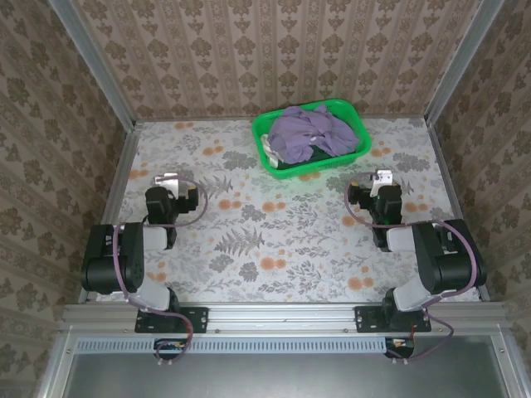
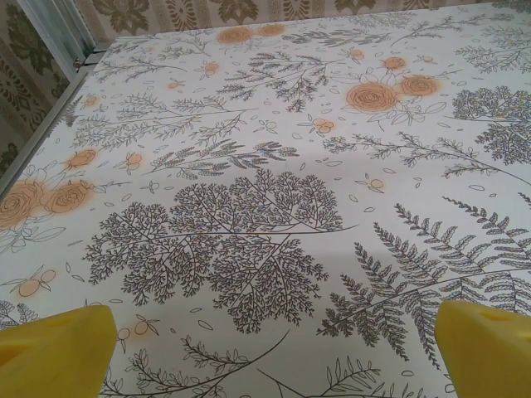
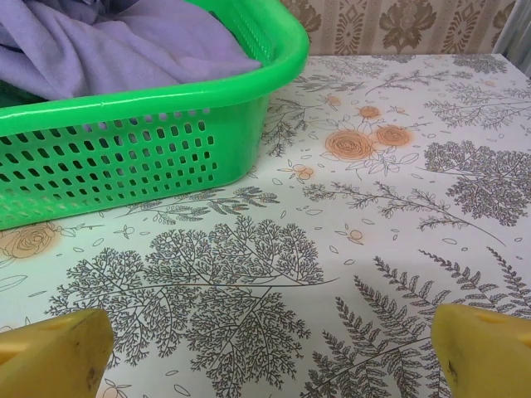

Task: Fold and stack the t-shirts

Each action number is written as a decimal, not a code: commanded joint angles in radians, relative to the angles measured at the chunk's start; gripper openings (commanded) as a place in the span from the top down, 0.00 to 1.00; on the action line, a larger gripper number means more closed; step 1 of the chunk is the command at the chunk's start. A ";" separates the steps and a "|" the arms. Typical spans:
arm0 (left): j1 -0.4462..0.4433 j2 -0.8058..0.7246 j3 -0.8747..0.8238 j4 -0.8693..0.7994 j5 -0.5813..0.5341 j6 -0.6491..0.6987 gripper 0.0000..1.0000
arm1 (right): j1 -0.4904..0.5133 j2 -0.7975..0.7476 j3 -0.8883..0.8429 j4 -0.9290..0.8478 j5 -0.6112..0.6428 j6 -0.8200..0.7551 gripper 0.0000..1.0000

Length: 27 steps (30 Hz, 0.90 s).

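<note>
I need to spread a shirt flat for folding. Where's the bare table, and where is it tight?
The widest bare patch is the table centre, bordered by the left tool, the right tool and the basket. The far-left corner beside the basket is also free. Crowded: the basket itself, heaped with t-shirts.

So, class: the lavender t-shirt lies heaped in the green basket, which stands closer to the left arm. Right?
One slip: the green basket, with the lavender t-shirt heaped in it, stands closer to the right arm, not the left. The top external view shows it.
</note>
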 commanded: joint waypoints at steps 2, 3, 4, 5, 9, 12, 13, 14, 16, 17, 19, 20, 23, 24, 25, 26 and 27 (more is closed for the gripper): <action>0.000 -0.001 0.004 0.031 0.007 0.012 0.00 | 0.003 0.000 0.014 -0.002 -0.016 -0.005 0.00; 0.000 0.000 0.004 0.030 0.006 0.012 0.00 | 0.003 0.000 0.014 -0.002 -0.017 -0.005 0.00; 0.000 0.000 0.003 0.031 0.006 0.011 0.00 | 0.004 -0.001 0.014 -0.001 -0.016 -0.005 0.00; 0.000 0.000 0.004 0.030 0.006 0.012 0.00 | 0.003 0.000 0.014 -0.001 -0.017 -0.005 0.00; 0.000 0.001 0.004 0.030 0.006 0.011 0.00 | 0.003 -0.001 0.013 -0.001 -0.016 -0.005 0.00; 0.001 -0.001 0.004 0.030 0.007 0.010 0.00 | 0.003 0.000 0.014 -0.001 -0.016 -0.005 0.00; 0.000 -0.001 0.004 0.030 0.006 0.010 0.00 | 0.003 -0.001 0.014 -0.001 -0.016 -0.005 0.00; 0.000 0.001 0.005 0.030 0.007 0.009 0.00 | 0.004 0.000 0.013 -0.002 -0.016 -0.005 0.01; 0.002 0.001 0.006 0.029 0.008 0.008 0.00 | -0.003 0.001 0.021 -0.011 -0.030 -0.002 0.00; 0.002 0.002 0.006 0.029 0.010 0.008 0.00 | -0.012 0.002 0.025 -0.019 -0.049 0.003 0.00; 0.006 0.003 0.006 0.029 0.011 0.005 0.00 | -0.017 0.001 0.023 -0.020 -0.055 0.005 0.00; 0.006 0.001 0.006 0.027 0.016 0.004 0.00 | -0.016 0.001 0.024 -0.020 -0.055 0.004 0.01; 0.012 0.001 0.007 0.028 0.022 0.002 0.00 | -0.017 0.001 0.025 -0.020 -0.055 0.006 0.00; 0.011 0.002 0.007 0.026 0.022 0.002 0.00 | -0.016 0.001 0.024 -0.020 -0.055 0.005 0.00; 0.012 0.001 0.006 0.026 0.023 0.002 0.00 | -0.017 -0.001 0.024 -0.018 -0.055 0.005 0.00; 0.012 0.002 0.006 0.026 0.024 0.002 0.00 | -0.015 -0.001 0.022 -0.017 -0.055 0.003 0.01; 0.011 0.001 0.006 0.027 0.023 0.002 0.00 | -0.012 -0.004 0.020 -0.011 -0.039 0.003 0.01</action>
